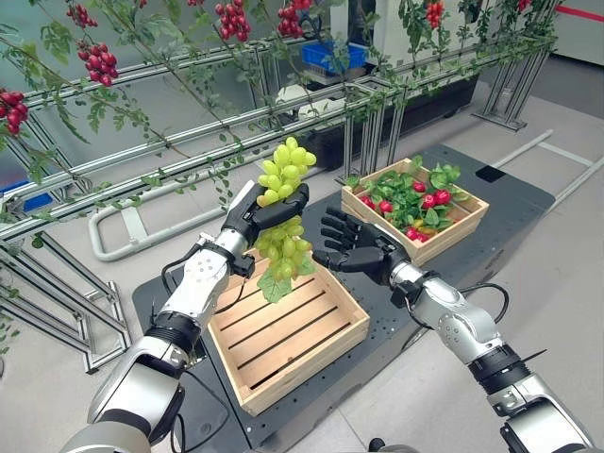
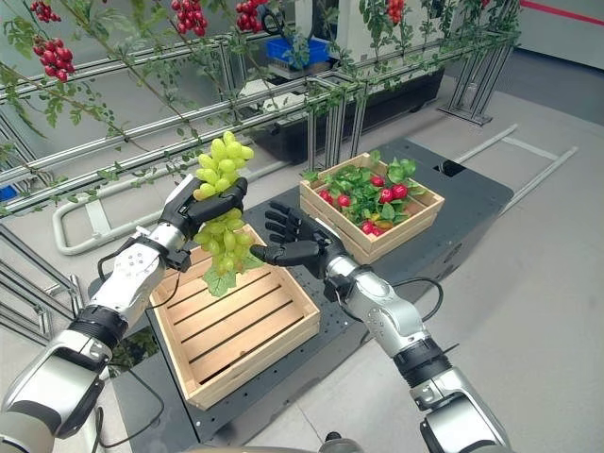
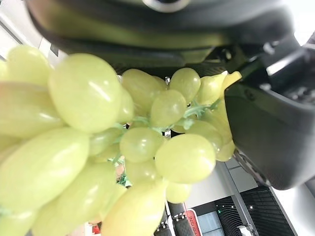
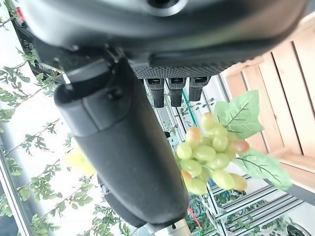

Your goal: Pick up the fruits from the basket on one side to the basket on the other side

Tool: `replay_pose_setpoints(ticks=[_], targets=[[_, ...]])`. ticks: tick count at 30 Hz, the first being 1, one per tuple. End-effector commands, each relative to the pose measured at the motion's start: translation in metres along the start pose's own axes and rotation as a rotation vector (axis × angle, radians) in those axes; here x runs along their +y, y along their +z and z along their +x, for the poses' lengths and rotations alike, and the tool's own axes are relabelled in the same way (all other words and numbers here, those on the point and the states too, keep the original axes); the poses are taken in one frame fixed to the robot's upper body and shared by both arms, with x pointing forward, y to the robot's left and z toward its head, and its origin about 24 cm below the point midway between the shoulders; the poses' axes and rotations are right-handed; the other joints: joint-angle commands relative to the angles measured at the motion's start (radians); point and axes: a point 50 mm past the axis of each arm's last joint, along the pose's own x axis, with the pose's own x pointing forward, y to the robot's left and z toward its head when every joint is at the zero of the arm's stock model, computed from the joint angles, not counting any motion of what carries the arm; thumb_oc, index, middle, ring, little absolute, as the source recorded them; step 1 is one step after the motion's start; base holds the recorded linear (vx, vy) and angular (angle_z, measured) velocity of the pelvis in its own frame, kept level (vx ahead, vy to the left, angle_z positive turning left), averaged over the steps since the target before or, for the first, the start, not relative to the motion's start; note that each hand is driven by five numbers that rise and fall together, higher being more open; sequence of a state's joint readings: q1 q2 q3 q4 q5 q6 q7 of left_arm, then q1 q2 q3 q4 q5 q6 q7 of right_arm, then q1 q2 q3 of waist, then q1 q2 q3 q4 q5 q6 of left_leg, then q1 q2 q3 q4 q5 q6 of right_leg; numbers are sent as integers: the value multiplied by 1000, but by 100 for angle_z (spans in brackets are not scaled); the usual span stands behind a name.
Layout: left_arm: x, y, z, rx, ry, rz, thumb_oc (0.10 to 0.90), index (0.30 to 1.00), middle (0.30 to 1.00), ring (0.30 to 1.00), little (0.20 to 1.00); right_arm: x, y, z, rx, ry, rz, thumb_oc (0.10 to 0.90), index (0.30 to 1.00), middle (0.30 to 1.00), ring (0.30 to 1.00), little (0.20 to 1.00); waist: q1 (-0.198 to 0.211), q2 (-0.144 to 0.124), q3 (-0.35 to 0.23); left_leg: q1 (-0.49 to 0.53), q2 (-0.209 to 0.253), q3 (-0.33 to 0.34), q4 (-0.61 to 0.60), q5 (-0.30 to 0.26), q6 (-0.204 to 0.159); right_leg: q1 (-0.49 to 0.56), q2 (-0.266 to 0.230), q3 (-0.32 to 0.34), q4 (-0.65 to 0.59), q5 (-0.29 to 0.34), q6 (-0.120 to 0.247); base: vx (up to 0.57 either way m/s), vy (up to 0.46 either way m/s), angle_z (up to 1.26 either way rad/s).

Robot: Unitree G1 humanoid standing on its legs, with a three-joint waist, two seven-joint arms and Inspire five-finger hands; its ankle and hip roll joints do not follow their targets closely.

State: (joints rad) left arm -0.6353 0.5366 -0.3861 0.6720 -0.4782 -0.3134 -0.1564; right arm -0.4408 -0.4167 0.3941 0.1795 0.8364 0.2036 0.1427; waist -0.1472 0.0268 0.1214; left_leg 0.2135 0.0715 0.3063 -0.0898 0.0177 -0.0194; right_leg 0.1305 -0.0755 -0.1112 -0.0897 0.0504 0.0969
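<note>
One grape bunch [image 1: 283, 203] clenched in left hand [image 1: 253, 215] mid-frame, right hand [image 1: 347, 243] spread alongside, handover to right hand likely next.

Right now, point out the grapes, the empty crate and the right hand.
grapes [image 1: 286, 165], left eye view, upper berries.
empty crate [image 1: 283, 335], left eye view, slatted floor.
right hand [image 1: 351, 247], left eye view, palm.

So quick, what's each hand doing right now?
Left hand: shut on the grapes.
Right hand: open, holding nothing, beside the grapes.
</note>
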Motion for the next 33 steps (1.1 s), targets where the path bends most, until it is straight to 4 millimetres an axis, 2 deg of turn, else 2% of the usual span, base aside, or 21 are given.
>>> replay_pose_setpoints(ticks=[1, 7, 14, 22, 30, 33], targets=[[27, 87, 23, -378, 65, 19, 417, 326, 326, 326, 326, 25, 51, 7, -235, 162, 39, 800, 900, 900, 900, 900, 5, -1, -46, 20, 4, -17, 2, -79, -10, 45, -7, -4, 2, -58, -36, 0, 0, 0], [12, 94, 28, -410, 12, 4, 416, 324, 324, 324, 324, 37, 47, 17, -196, 189, 26, 800, 900, 900, 900, 900, 15, -4, -46, 20, 4, -24, 2, -77, -10, 47, -8, -10, 2, -59, -38, 0, 0, 0], [-6, 102, 35, -440, -38, -48, 409, 314, 314, 314, 314, 50, 59, 32, -207, 181, -46, 800, 900, 900, 900, 900, 32, -12, -48, 18, 3, -40, 2, -76, -11, 52, -8, -19, 2, -61, -41, 0, 0, 0], [-31, 100, 41, -438, -97, -112, 409, 314, 314, 314, 314, 62, 69, 50, -189, 157, -70, 800, 900, 900, 900, 900, 55, -26, -59, 22, 5, -59, 2, -78, -11, 63, -5, -30, 2, -67, -47, 0, 0, 0], [-50, 98, 45, -428, -138, -168, 400, 300, 300, 300, 300, 72, 73, 61, -178, 147, 16, 800, 900, 900, 900, 900, 74, -38, -69, 24, 6, -71, 2, -79, -12, 71, -5, -40, 2, -69, -48, 4, -4, 2], [-55, 97, 46, -424, -151, -195, 400, 300, 300, 300, 300, 74, 74, 65, -176, 150, 96, 800, 900, 900, 900, 900, 78, -41, -73, 25, 7, -73, 2, -79, -12, 72, -3, -40, 2, -68, -49, 5, -2, 1]])
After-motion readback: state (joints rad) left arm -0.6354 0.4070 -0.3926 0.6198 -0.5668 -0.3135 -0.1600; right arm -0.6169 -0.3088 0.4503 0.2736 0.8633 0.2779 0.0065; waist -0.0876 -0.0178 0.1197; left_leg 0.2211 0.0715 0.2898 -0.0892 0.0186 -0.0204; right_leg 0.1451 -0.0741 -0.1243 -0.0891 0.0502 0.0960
